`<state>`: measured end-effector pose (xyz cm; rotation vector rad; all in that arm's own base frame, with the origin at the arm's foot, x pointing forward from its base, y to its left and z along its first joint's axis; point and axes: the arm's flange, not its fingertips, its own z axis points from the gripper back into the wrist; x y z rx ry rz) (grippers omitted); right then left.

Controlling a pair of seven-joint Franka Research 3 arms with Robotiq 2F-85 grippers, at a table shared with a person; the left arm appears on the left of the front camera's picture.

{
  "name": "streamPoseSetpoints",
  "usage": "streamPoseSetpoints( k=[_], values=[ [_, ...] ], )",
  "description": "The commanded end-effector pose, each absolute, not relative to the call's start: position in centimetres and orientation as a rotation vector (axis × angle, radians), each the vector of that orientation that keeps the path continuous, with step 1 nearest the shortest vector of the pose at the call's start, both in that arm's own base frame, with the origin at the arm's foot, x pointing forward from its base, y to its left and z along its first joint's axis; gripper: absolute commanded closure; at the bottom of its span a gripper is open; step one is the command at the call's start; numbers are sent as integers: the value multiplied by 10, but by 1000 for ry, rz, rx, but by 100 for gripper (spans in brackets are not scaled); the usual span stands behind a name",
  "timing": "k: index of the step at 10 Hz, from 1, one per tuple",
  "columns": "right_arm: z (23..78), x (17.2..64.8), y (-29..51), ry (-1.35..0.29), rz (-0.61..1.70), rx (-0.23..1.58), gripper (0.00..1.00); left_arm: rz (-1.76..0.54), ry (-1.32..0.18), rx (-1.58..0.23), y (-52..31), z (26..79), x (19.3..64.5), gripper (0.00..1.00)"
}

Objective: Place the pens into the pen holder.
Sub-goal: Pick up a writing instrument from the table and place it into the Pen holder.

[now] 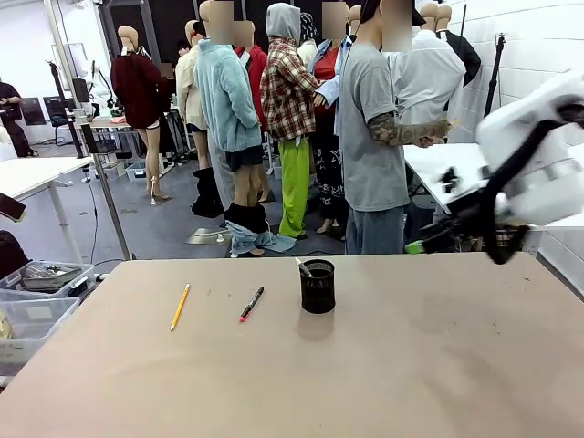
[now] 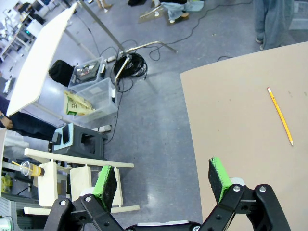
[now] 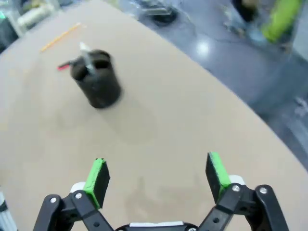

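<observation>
Lying left of the holder (image 1: 318, 286), pencil (image 1: 180, 306) and pen (image 1: 252, 303) favour left claw (image 2: 162, 177) over right claw (image 3: 158, 173), both released

We logged the grey-white pen (image 1: 303, 266) standing in the pen holder (image 1: 318, 286), its pale tip above the rim and its shaft hidden by the mesh. In the right wrist view, the black pen (image 3: 64, 66) lay behind the pen holder with just its red end in sight, and the pencil (image 3: 60, 37) was a soft orange streak. The right arm (image 1: 538, 164) was blurred and cut by the front view's right edge. The table (image 2: 231, 120) ran off the left wrist view's right edge.
</observation>
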<state>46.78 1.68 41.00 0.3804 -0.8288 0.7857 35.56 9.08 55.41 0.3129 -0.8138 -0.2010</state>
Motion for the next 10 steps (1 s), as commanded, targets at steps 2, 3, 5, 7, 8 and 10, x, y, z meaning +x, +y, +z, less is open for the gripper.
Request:
streamPoseSetpoints(
  k=[2,3,5,7,8,10],
  values=[
    [448,401,-50,-716,393,193,0,-200,-821,321,91,554,356,0],
    [457,388,-76,-615,244,148,0,-200,-821,321,91,554,356,0],
    [470,377,-118,-409,65,66,0,-200,-821,321,91,554,356,0],
    [471,376,-140,-392,-6,42,0,-200,-821,321,91,554,356,0],
    [467,374,-142,-410,10,56,0,-200,-821,321,91,554,356,0],
    [448,367,-164,-365,-23,-24,0,-201,-814,313,91,554,356,0]
  ],
)
